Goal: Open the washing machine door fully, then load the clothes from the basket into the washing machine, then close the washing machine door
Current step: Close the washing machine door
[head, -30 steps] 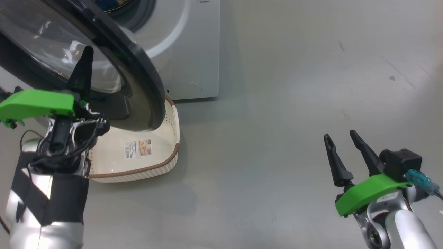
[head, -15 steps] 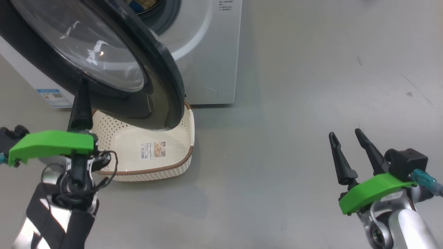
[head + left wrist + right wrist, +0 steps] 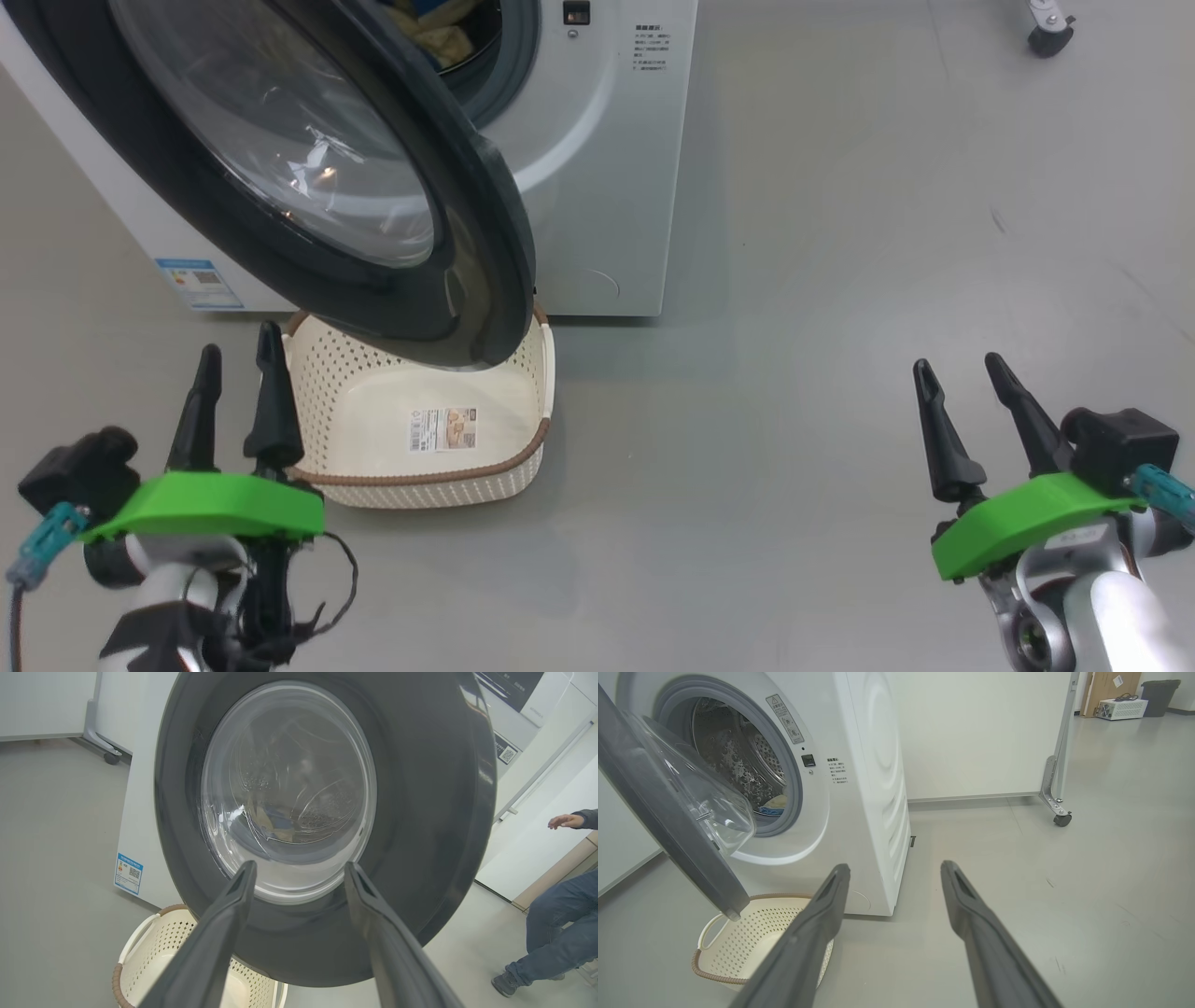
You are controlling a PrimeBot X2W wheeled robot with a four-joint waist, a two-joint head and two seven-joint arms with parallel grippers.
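Observation:
The washing machine [image 3: 607, 187] stands at the top of the head view. Its door [image 3: 485, 280] hangs partly open, swung out over the basket [image 3: 373, 411]. The cream basket sits on the floor below the door, showing only its bare bottom and label. Pale yellow and blue clothes [image 3: 439, 28] lie inside the drum, also in the right wrist view [image 3: 775, 802]. My left gripper [image 3: 240, 338] is open, just left of the basket and below the door. In the left wrist view the door [image 3: 420, 812] is straight ahead of the open fingers. My right gripper [image 3: 957, 360] is open over bare floor at the right.
A person's hand [image 3: 565, 821] and a leg in jeans [image 3: 551, 942] are to the right of the door. A wheeled panel frame [image 3: 1057, 788] stands behind and right of the machine. Grey floor [image 3: 794, 420] stretches between my two grippers.
My left gripper has opened and dropped from the door glass to beside the basket. The head camera has shifted, bringing more of the machine into view. The right gripper has barely moved.

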